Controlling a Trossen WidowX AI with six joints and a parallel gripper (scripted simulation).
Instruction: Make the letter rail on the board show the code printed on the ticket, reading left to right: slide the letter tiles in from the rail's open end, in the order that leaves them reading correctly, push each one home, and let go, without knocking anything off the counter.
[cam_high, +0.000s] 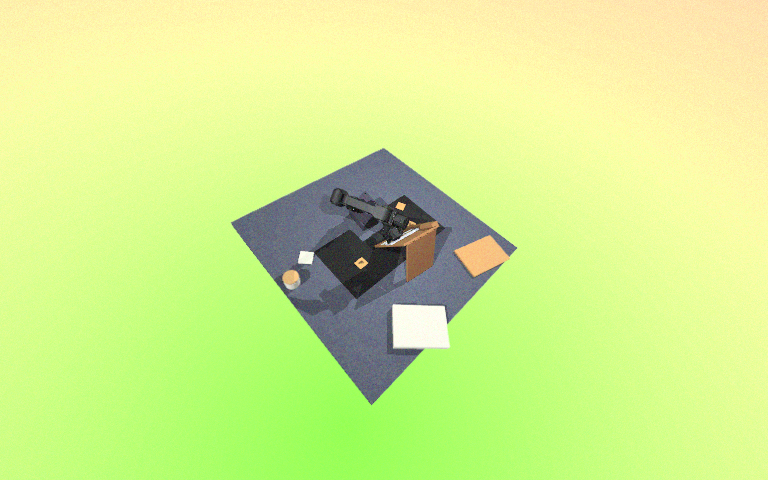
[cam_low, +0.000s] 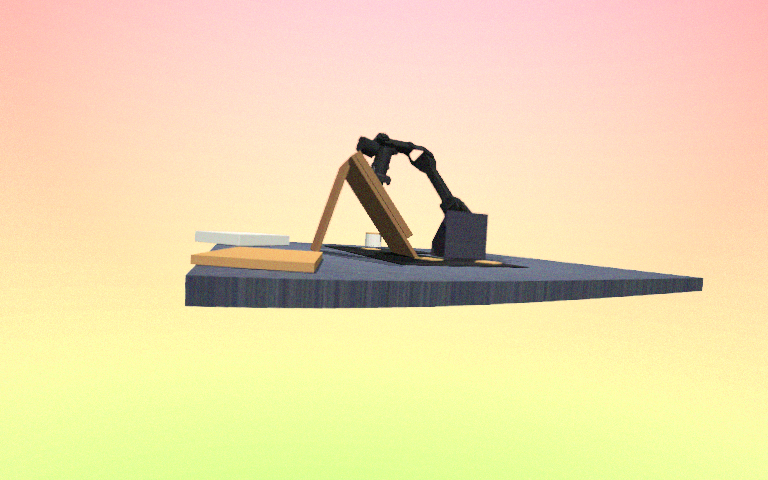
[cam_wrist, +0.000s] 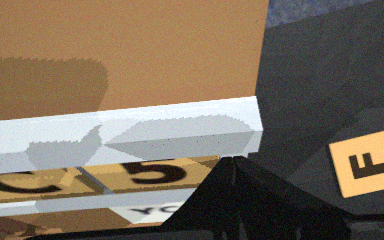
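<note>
My gripper (cam_wrist: 234, 159) (cam_low: 386, 181) is shut and empty, its tips by the right end of the pale rail (cam_wrist: 200, 111) on the tilted brown board (cam_wrist: 185, 40) (cam_low: 376, 206). In the wrist view a C tile (cam_wrist: 75, 183) and a 5 tile (cam_wrist: 120, 178) sit in the rail, C left of 5. The fingers hide the lower right of the 5 tile. The white ticket (cam_wrist: 155, 218) below shows "YC"; the rest is hidden. An F tile (cam_wrist: 350, 184) (cam_high: 356, 263) lies on the black mat beyond the rail's right end. Whether a tile is left of C is out of the wrist view.
Two more tiles (cam_high: 400, 206) (cam_high: 411, 223) lie on the mat behind the arm, letters unreadable. A brown leg (cam_high: 420, 257) props the board. Around stand a white slab (cam_high: 420, 326), an orange slab (cam_high: 481, 255), a small white square (cam_high: 305, 257) and an orange-topped cylinder (cam_high: 291, 278).
</note>
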